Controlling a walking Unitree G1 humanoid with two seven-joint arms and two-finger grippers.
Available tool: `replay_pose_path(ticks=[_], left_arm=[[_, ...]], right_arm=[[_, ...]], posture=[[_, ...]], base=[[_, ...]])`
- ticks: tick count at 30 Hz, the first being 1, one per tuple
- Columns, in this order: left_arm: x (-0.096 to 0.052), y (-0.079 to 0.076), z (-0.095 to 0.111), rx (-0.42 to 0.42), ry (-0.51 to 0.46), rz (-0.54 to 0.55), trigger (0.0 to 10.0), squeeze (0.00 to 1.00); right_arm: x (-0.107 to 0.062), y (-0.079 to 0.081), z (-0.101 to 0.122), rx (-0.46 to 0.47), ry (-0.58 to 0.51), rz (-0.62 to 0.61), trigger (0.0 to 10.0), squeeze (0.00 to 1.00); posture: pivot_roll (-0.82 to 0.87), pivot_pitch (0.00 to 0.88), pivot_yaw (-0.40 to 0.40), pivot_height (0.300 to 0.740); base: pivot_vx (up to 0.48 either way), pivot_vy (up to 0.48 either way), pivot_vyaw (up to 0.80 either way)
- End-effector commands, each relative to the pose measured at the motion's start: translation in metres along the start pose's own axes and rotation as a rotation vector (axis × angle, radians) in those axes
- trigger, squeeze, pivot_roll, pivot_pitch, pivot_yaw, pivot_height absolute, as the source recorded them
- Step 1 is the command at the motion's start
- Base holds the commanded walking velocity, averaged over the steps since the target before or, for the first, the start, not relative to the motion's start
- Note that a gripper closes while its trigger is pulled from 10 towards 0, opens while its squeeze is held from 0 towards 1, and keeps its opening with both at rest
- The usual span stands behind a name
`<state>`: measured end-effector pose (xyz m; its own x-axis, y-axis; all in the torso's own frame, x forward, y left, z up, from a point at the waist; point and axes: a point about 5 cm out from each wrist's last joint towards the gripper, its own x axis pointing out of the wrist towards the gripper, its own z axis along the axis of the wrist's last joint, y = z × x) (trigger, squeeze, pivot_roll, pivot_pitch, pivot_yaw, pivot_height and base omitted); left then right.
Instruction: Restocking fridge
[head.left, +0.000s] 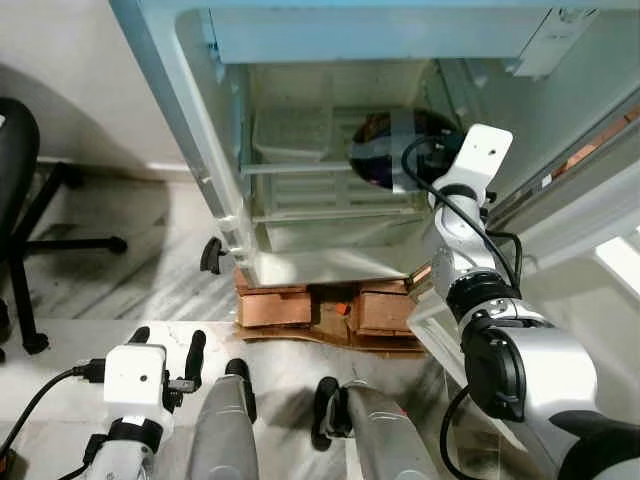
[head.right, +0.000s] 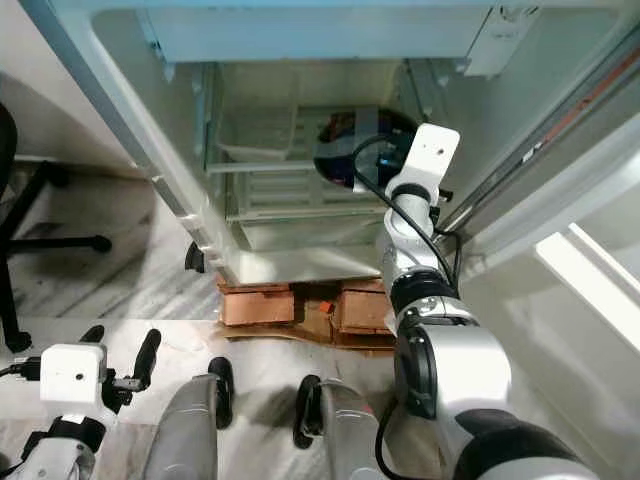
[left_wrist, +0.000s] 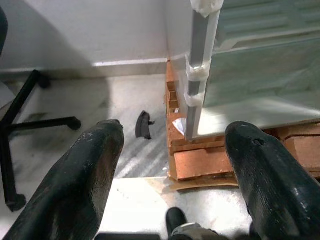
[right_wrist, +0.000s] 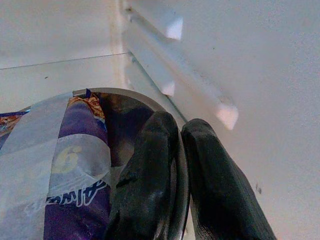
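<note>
My right hand (right_wrist: 175, 165) pinches the steel bowl (head.left: 395, 150) rim inside the fridge (head.left: 230, 190); next, lower it onto the shelf (head.left: 300, 170) and release.

Place: I read this as a room in a home.
Fridge: I'm looking into an open pale-blue fridge (head.left: 330, 40) with clear glass shelves (head.left: 330, 185).
Base: it sits raised on red bricks (head.left: 275, 308) over cardboard.
Floor: grey-veined marble (head.left: 130, 275), meeting a plain white wall.
Furniture: a black swivel chair (head.left: 30, 200) on castors stands at my left.
</note>
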<state>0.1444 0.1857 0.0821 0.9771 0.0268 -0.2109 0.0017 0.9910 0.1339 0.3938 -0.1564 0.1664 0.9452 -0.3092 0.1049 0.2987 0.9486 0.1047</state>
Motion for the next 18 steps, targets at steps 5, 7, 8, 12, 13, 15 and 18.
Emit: replay_pose_path(ticks=[5,7,8,12,13,15,18], left_arm=[[-0.012,0.005,0.001,-0.001,0.033,0.069,10.0,0.0],[-0.013,0.005,0.001,-0.001,0.035,0.07,10.0,0.0],[-0.014,0.005,0.002,0.0,0.036,0.072,10.0,0.0],[-0.014,0.004,0.001,-0.012,0.044,0.086,10.0,0.0],[-0.014,0.003,0.002,-0.015,0.045,0.087,10.0,0.0],[-0.015,0.001,0.002,-0.018,0.047,0.086,10.0,0.0],[-0.015,0.0,0.002,-0.02,0.049,0.085,10.0,0.0]], right_arm=[[-0.003,0.014,-0.008,0.115,0.116,-0.065,10.0,0.0],[-0.003,0.022,-0.004,0.142,0.123,-0.059,10.0,0.0],[-0.003,0.026,-0.002,0.165,0.131,-0.056,10.0,0.0],[-0.004,0.044,0.004,0.239,0.16,-0.034,10.0,0.0],[-0.005,0.048,0.005,0.26,0.171,-0.032,10.0,0.0],[-0.006,0.056,0.008,0.308,0.189,-0.021,10.0,0.0],[-0.007,0.063,0.011,0.355,0.213,-0.021,10.0,0.0]], posture=[[0.31,0.436,-0.108,0.74],[0.31,0.441,-0.111,0.74],[0.31,0.442,-0.113,0.74],[0.31,0.446,-0.118,0.74],[0.31,0.448,-0.12,0.74],[0.32,0.451,-0.121,0.74],[0.32,0.452,-0.125,0.74]], base=[[0.0,0.0,0.0],[0.0,0.0,0.0],[0.0,0.0,0.0],[0.0,0.0,0.0],[0.0,0.0,0.0],[0.0,0.0,0.0],[0.0,0.0,0.0]])
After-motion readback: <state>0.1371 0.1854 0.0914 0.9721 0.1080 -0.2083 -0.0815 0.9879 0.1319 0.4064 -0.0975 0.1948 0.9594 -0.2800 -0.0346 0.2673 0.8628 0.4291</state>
